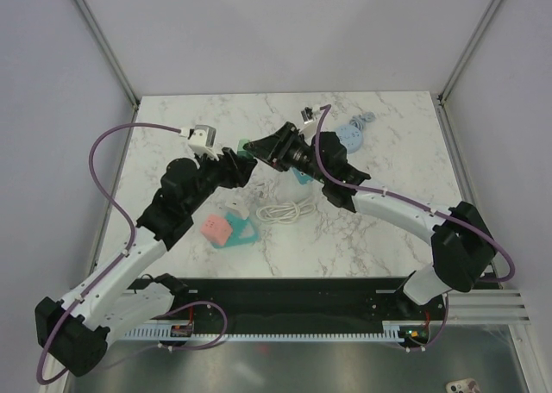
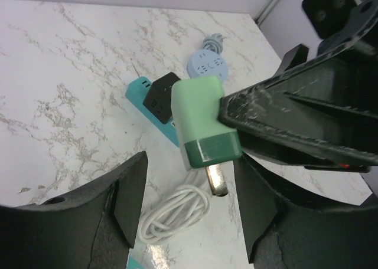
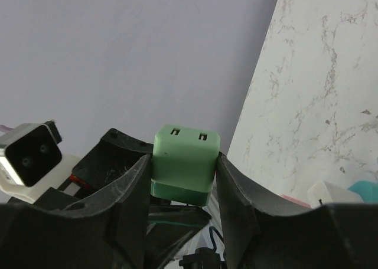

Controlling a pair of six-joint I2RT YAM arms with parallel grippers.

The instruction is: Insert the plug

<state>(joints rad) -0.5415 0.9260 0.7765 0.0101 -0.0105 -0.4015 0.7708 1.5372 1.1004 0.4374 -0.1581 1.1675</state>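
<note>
White marble desk (image 1: 405, 152), walled on three sides. The green plug (image 3: 184, 163) hung above mid-desk, pinched flank-to-flank by the right fingers (image 3: 130, 192). The left fingers (image 2: 124, 192) were spread just beside it, touching nothing. Judged light, rigid, smooth-sided: hold the flat faces, clear of the prong (image 2: 215, 180). The teal power strip (image 2: 139, 92) lay below, with open room leftward.
</note>
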